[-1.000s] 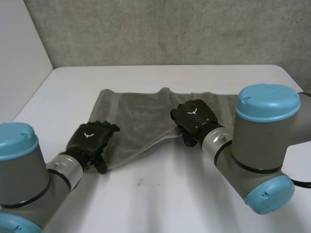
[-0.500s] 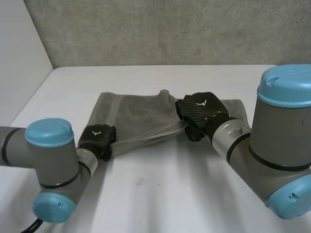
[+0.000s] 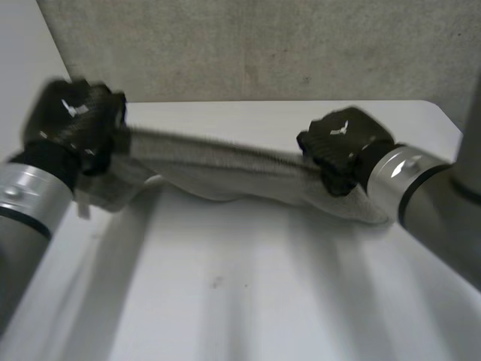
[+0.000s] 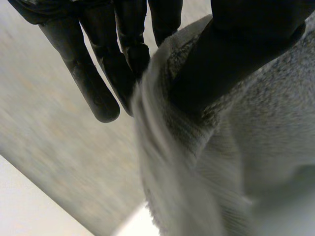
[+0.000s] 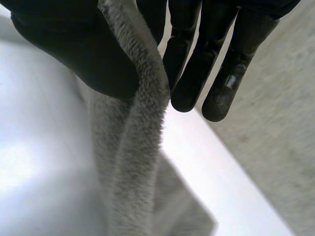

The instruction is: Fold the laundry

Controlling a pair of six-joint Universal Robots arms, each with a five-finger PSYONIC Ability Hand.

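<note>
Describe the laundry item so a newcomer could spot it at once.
Over the far side of the white table, a fuzzy grey towel stretches between the left hand and right hand. It is the one soft thing, pinched at both ends, sagging midway.

Lab (concrete wall [image 3: 301, 45], white table [image 3: 263, 301]).

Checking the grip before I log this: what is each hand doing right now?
Left hand: shut on the grey cloth.
Right hand: shut on the same cloth.
</note>
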